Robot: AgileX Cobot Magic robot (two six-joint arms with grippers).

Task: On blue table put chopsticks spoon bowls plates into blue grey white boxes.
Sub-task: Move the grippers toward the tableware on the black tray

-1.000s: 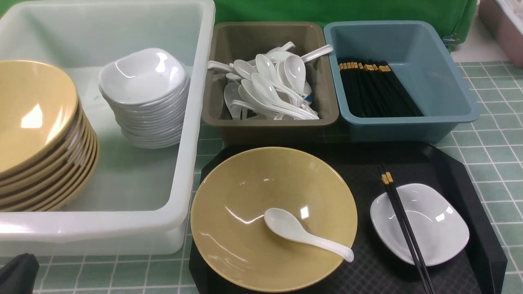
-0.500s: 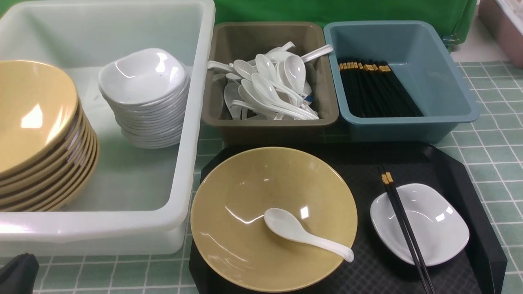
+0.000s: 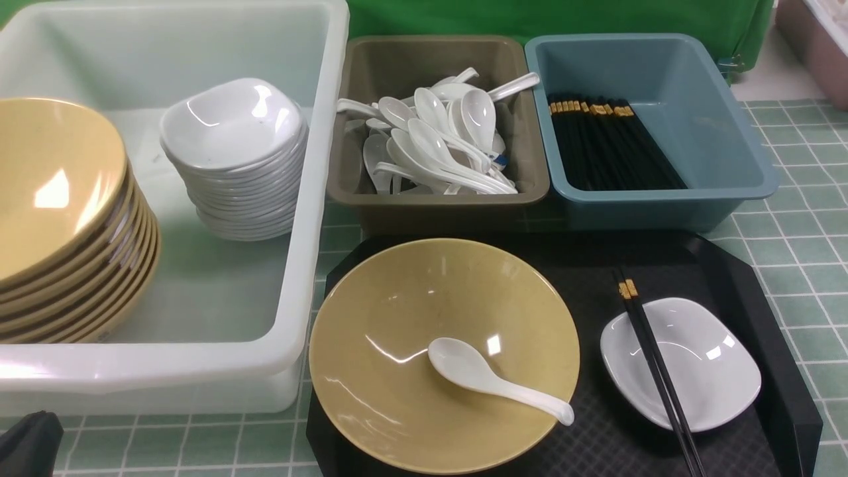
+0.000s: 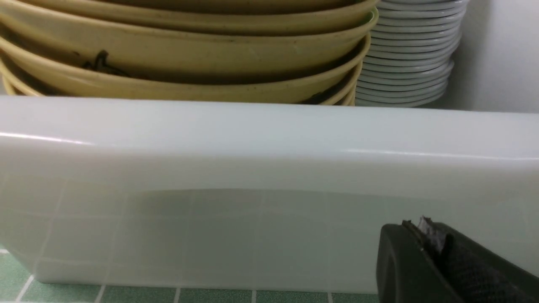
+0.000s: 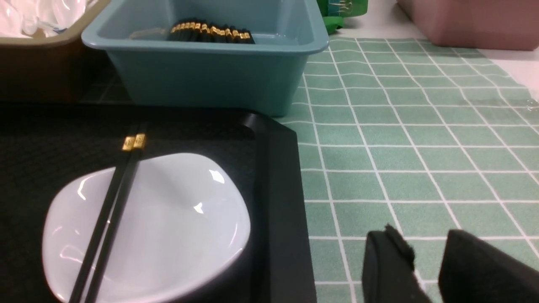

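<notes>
- Glossy black gold-banded chopsticks (image 3: 656, 371) lie across a small white rounded-square plate (image 3: 712, 371) on a black textured tray (image 3: 742, 278)
- Right jaws part-open, empty, just beside tray; left jaws shut, empty
- Probably best: pinch both sticks together

The surface (image 3: 795, 265) is pale teal-green, ruled by thin white lines into small squares. Four things stand directly on it. A big translucent white tub (image 3: 329, 132) takes the left side. Just right of it, at the back, a grey box (image 3: 437, 211) and a blue box (image 3: 662, 211) stand side by side, almost touching. A black tray (image 3: 729, 278) lies in front of both, close against them and near the tub.
</notes>
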